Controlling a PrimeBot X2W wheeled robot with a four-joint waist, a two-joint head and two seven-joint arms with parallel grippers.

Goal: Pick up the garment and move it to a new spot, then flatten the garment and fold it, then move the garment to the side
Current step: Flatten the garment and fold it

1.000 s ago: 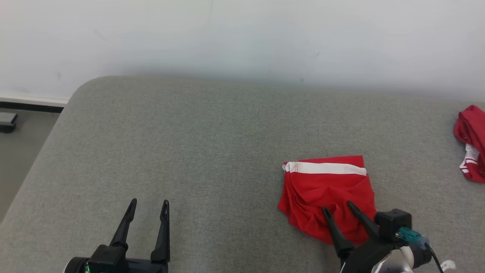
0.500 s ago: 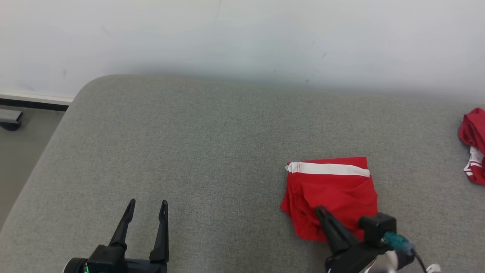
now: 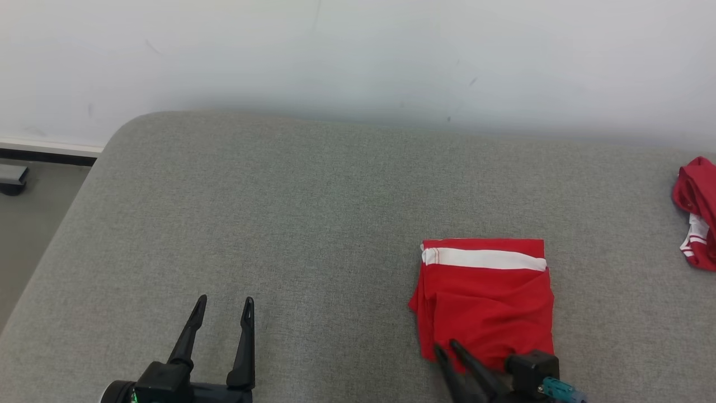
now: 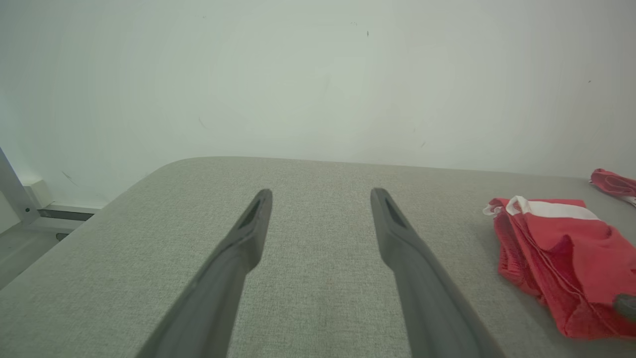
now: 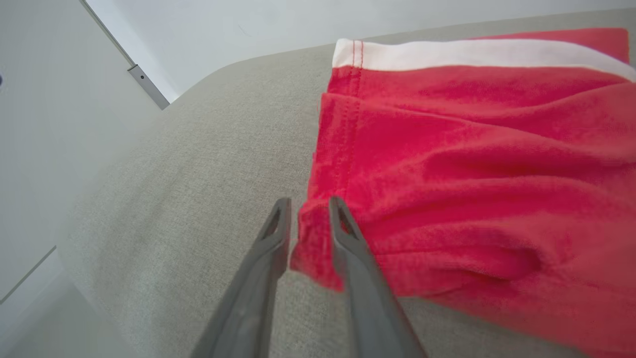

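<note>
Red garment (image 3: 486,302) newly pinched by right gripper (image 3: 446,346).

The left gripper (image 3: 225,300) has two long, tapering matte-black fingers with slotted tips, on a black base bearing a small green light (image 3: 133,397). The right gripper (image 3: 446,346) looks alike, with a black boxy block (image 3: 531,366) and teal connector (image 3: 555,387).

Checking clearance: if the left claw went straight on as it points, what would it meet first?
The left claw looks free over the grey cushion; probably the white wall first, depth unclear.
</note>
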